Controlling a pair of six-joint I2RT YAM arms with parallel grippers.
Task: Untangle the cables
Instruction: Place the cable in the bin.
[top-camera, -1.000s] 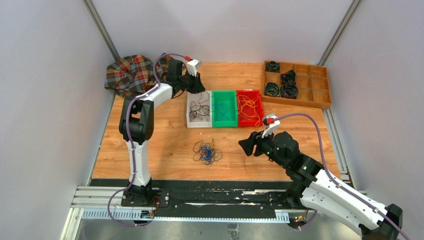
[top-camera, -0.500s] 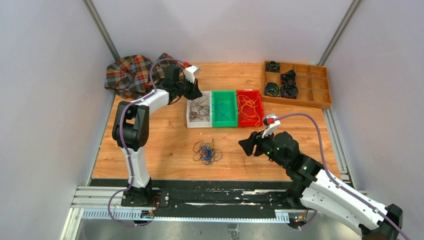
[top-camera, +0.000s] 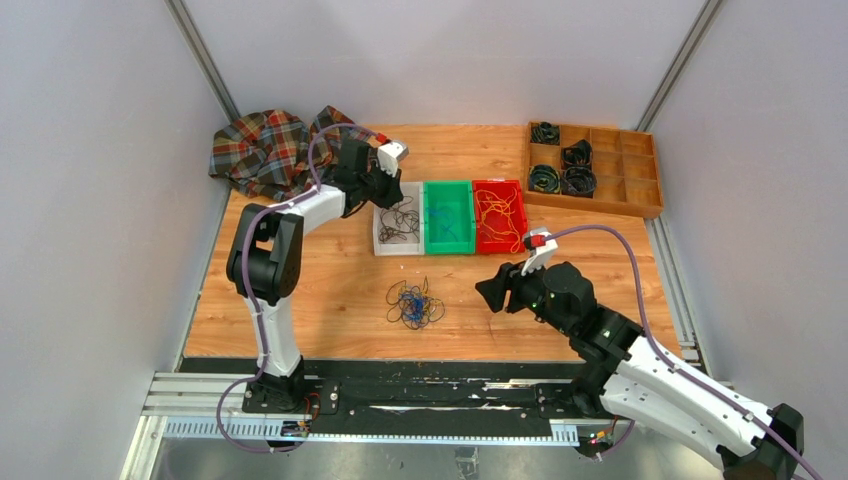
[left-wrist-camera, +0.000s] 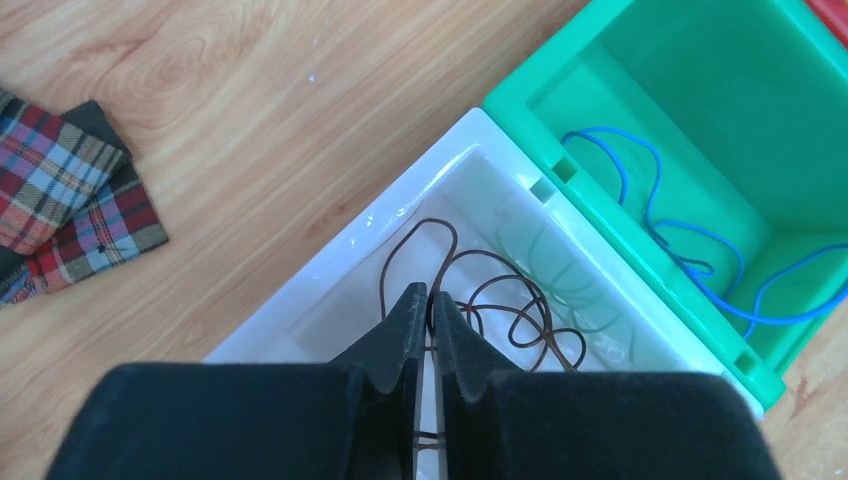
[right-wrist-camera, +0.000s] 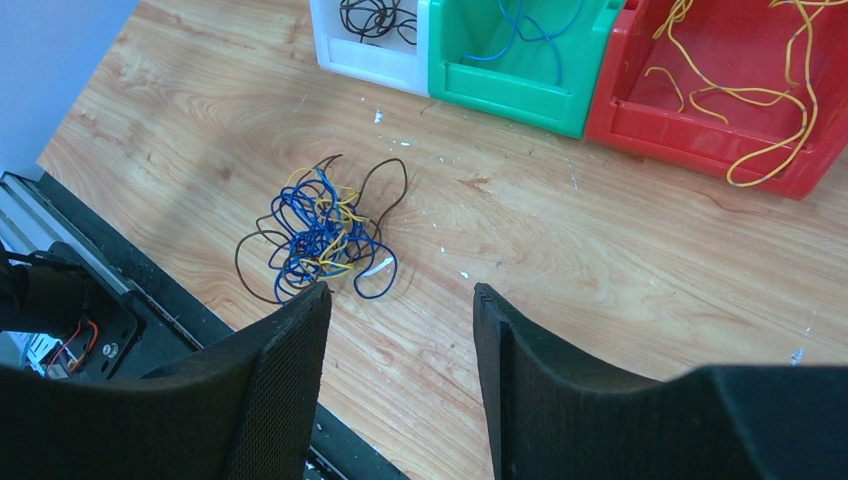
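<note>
— Cables: blue, yellow and dark tangle, lying on the table, just ahead of the right gripper.
— Spread or pinching?
— Spread wide, holding nothing.
— And the left gripper?
— Pressed together over the white bin, among dark strands; pinching one or not, cannot tell.

Plain pale grey walls are enclosing the wood-grain counter on its left, far and right sides. Metal posts are rising from the counter's far corners. An aluminium rail is running along its near edge.
</note>
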